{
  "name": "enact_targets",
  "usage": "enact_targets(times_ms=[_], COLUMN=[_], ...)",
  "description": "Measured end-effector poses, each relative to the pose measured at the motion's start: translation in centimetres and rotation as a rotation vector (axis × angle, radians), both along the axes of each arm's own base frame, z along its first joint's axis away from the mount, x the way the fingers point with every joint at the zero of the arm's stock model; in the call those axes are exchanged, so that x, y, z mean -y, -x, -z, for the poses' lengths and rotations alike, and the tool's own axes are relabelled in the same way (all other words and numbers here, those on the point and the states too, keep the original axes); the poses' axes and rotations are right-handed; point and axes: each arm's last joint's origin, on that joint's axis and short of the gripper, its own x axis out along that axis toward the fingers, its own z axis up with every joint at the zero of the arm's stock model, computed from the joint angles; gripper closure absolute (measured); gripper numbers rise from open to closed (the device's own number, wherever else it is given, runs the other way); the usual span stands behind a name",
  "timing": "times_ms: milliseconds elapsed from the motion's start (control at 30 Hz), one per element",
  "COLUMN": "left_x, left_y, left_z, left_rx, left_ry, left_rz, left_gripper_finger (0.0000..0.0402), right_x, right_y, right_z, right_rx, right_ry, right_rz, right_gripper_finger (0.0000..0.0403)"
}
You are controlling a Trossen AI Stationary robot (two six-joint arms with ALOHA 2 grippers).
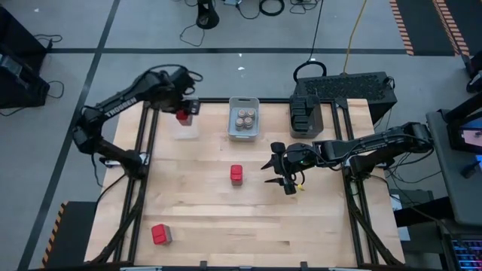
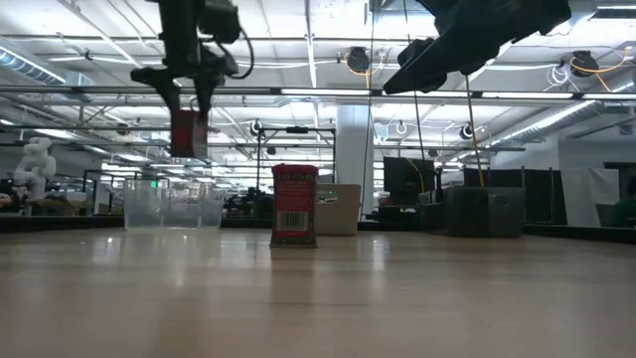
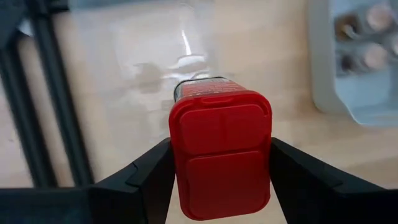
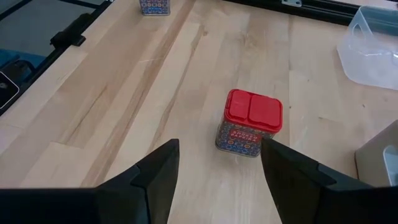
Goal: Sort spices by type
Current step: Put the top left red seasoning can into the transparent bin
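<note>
The pale wooden bench carries little across its middle and near half, so there is wide bare wood around the two loose tins. Along its far edge stand three bins: a clear plastic rectangular bin toward the far left corner, a grey rectangular bin at mid-edge holding small round brown-topped jars, and a dark bin toward the far right.

The left gripper hangs above the clear bin, its fingers clamped on the two sides of a red-lidded boxy spice tin, lid toward the wrist camera; in the low view this tin hangs clear of the bin's rim.

A second red-lidded tin with a patterned label stands upright near the bench's centre, apart from everything. The right gripper hovers just right of it, fingers spread and empty.

A third red tin sits near the near left corner.
</note>
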Motion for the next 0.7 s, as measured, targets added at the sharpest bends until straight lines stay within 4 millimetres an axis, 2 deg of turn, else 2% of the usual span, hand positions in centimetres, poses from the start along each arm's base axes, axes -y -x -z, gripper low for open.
enact_targets(times_ms=[200,367,567,700], left_x=[-3.4,-6.2,-9.4,-10.7], left_y=[2.0,2.8,3.1,3.3], left_z=[0.4,1.7,4.7,6.7], left_rx=[0.009,-0.005,-0.064,-0.107], left_ry=[-0.020,-0.012,0.054,0.127], left_rz=[-0.041,-0.052,-0.059,-0.082], left_gripper_finger=[0.0173,0.0173,0.0173,0.0173], right_x=[0.0,0.0,0.0,0.0], right_y=[0.0,0.0,0.0,0.0], right_z=[0.0,0.0,0.0,0.1], right_rx=[0.000,-0.001,-0.002,-0.008], right_ry=[0.000,0.000,0.000,0.001], right_rz=[0.000,0.000,0.000,0.000], right_gripper_finger=[0.0193,0.0193,0.0193,0.0193])
